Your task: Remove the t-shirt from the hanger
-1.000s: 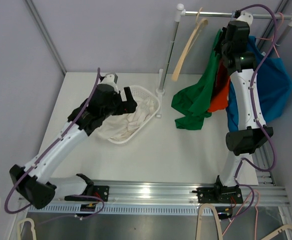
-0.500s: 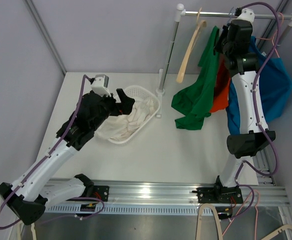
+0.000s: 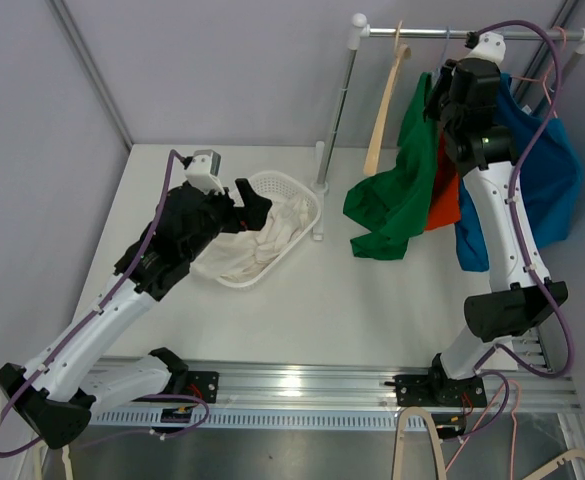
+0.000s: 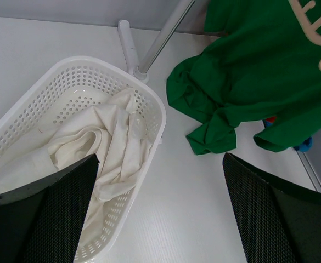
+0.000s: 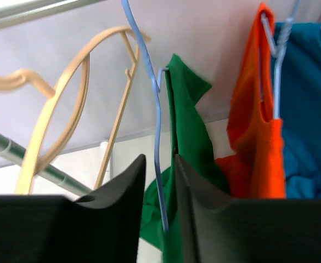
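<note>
The right arm is reaching up to the rail (image 3: 422, 30) at the far right of the counter (image 3: 322, 300). The right gripper (image 5: 160, 161) is sitting there with its jaws a narrow way apart. The thin blue wire hanger (image 5: 149, 71) is running down through that gap, and I cannot tell whether either jaw is touching the wire.

The green t-shirt (image 3: 397, 195) is hanging from this hanger by its top edge, just right of the wire in the wrist view. It is draping down and to the left, and its lower end is lying crumpled on the counter, to the right of the basket (image 3: 292, 185).

To the right of the green shirt, an orange garment (image 3: 442, 190) and a blue garment (image 3: 542, 170) are hanging from the same rail. An empty wooden hanger (image 3: 382, 120) is hanging to its left, near the rack's upright pole (image 3: 337, 110).

The left arm is stretching over the left part of the counter. The left gripper (image 4: 160, 159) is hovering above the white perforated basket with its jaws spread wide and nothing between them. A white cloth (image 3: 262, 245) is lying bunched inside the basket.
</note>
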Controlling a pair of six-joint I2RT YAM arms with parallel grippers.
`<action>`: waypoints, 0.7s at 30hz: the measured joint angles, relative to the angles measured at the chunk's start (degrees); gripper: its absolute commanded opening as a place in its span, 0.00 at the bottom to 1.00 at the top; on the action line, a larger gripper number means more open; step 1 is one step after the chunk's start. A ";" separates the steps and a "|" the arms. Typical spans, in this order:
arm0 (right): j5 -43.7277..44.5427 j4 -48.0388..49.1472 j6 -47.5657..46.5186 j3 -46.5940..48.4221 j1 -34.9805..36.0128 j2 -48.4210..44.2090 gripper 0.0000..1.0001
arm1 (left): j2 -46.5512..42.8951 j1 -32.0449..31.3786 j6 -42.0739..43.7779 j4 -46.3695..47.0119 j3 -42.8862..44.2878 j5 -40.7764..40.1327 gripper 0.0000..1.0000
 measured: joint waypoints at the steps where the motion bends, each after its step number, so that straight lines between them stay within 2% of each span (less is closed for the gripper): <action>1: 0.28 -0.33 -0.31 0.48 0.00 0.22 0.37 | 0.00 0.00 0.00 0.11 -0.07 0.00 0.99; 6: 1.40 -0.04 -1.73 3.91 -0.33 2.36 0.41 | 0.00 -0.11 0.04 0.28 -0.48 0.04 0.99; 12: 1.75 0.79 -2.73 12.28 -1.64 10.03 0.43 | -0.48 -0.13 0.15 0.35 -0.94 0.07 0.99; 15: 1.70 0.81 -2.97 15.04 -2.01 13.62 0.48 | -0.92 -0.13 0.17 0.55 -1.36 0.28 0.99; 21: 1.33 1.07 -3.39 18.43 -2.08 17.38 0.47 | -0.46 -0.13 0.20 1.16 -1.42 1.14 0.99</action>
